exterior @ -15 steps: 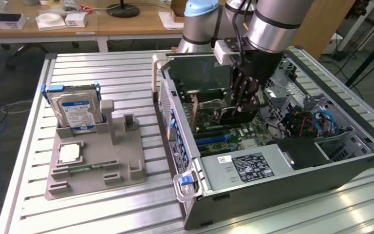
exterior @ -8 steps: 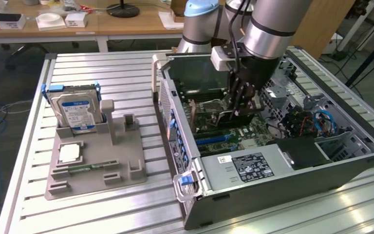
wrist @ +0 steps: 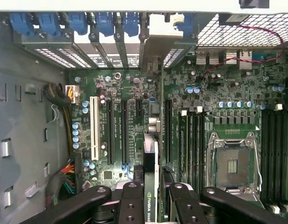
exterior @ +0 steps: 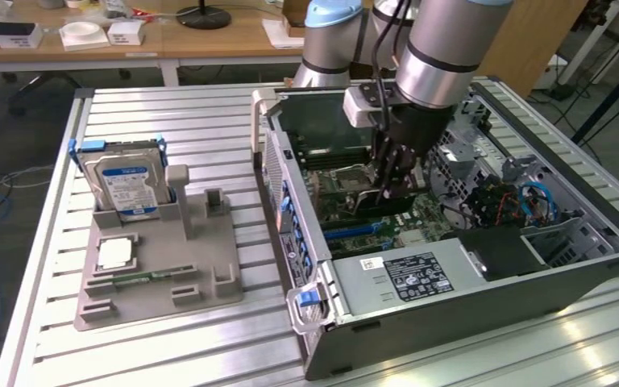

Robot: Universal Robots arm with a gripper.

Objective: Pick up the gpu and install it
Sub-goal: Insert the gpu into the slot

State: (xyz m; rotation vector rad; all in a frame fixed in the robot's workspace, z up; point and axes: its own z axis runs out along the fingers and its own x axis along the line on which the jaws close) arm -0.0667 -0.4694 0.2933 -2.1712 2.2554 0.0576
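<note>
My gripper (exterior: 392, 184) is lowered into the open computer case (exterior: 567, 282), over the motherboard (exterior: 342, 189). It is shut on the gpu (wrist: 151, 161), a thin dark card seen edge-on with a green NVIDIA label. The black fingers (wrist: 131, 203) press on both sides of the card. Its silver bracket (wrist: 158, 39) reaches the row of rear slot openings with blue clips (wrist: 104, 23). The card stands above the long black expansion slots (wrist: 123, 130), between them and the memory slots (wrist: 193, 140). Whether its edge sits in a slot I cannot tell. In the exterior view the gpu (exterior: 380, 201) shows as a dark slab under the fingers.
A grey parts fixture (exterior: 159, 278) lies on the slatted table at the exterior view's left, holding a silver hard drive (exterior: 126, 184), a processor chip (exterior: 114, 254) and a green memory stick (exterior: 138, 278). In the case are the power supply (exterior: 412, 274), the empty processor socket (wrist: 232, 165) and cable bundles (wrist: 60, 95).
</note>
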